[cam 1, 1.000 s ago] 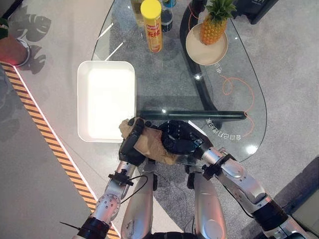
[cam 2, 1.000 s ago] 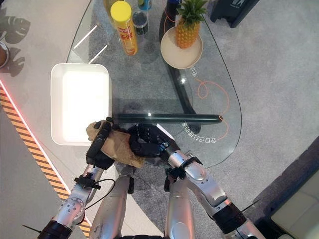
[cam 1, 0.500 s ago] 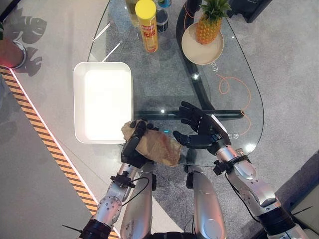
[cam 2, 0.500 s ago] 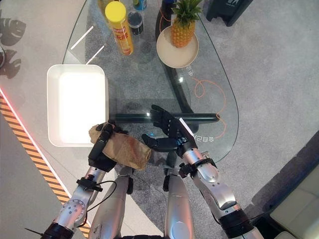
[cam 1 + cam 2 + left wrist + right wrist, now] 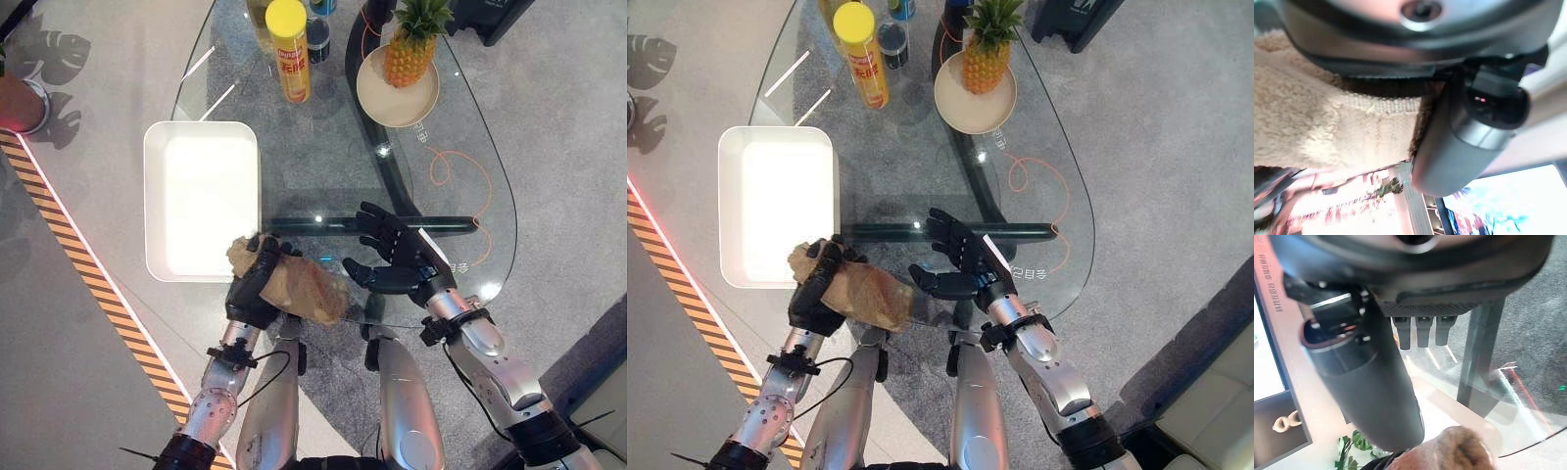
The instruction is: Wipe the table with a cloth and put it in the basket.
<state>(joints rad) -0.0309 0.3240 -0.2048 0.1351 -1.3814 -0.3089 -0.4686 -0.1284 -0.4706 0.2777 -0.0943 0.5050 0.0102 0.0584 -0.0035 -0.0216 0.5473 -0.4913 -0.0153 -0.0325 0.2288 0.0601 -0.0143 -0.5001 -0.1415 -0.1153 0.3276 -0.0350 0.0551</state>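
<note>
A: How does the left hand (image 5: pixel 253 289) sit?

B: It comes up from the lower left on a silver-grey forearm, near the table's near edge, with its dark fingers (image 5: pixel 823 264) curled tight round the tan cloth (image 5: pixel 304 289). The left wrist view shows that cloth (image 5: pixel 1327 122) pressed against the palm.

A: And the right hand (image 5: pixel 400 257)?

B: It is apart from the left hand, out over the glass, on an arm bent in from the lower right. Its fingers (image 5: pixel 950 230) are spread and straight, the thumb held out to the side, and it grips nothing.
</note>
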